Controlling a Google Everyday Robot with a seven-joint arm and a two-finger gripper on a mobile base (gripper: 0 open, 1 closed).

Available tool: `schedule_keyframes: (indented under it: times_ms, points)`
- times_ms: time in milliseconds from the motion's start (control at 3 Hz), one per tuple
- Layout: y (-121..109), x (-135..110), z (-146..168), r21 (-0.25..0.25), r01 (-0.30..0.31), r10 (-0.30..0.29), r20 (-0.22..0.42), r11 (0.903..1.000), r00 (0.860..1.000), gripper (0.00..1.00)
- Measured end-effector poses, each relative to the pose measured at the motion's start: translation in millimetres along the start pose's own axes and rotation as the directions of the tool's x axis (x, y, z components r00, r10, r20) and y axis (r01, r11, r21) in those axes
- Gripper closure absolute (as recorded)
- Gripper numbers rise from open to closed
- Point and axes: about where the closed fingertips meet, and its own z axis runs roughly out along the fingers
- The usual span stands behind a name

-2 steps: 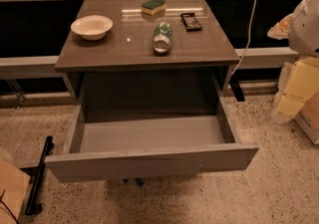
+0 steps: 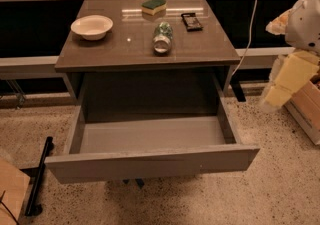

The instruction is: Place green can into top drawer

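Nothing on the worktop point(image 2: 210, 54) is shifting since the earlier frame. The green can point(image 2: 162, 37) is lying on its side mid-worktop, beyond the open top drawer point(image 2: 150, 161). It is looking light, stiff, slick and likely to roll, so gripping across its middle seems best. The claw point(image 2: 274, 94) is hanging at the right edge, well apart from the can, and it is spread wide open.

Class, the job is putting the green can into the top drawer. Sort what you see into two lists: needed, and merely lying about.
Needed: green-and-white drink can with silver ends, lying on the brown tabletop; open grey top drawer; pale end effector, at the right edge of view.
Lying about: round white bowl; green-topped yellow sponge; small flat black object.
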Motion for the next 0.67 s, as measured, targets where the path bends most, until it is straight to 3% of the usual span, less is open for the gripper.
schedule_keyframes:
  times_ms: [333,667]
  points:
    - [-52,-27,27,0.043,-0.087,0.082,0.089,0.9953,0.993,0.00]
    - [-91,-36,44,0.043,-0.168,0.161,0.144,0.9847,0.976,0.00]
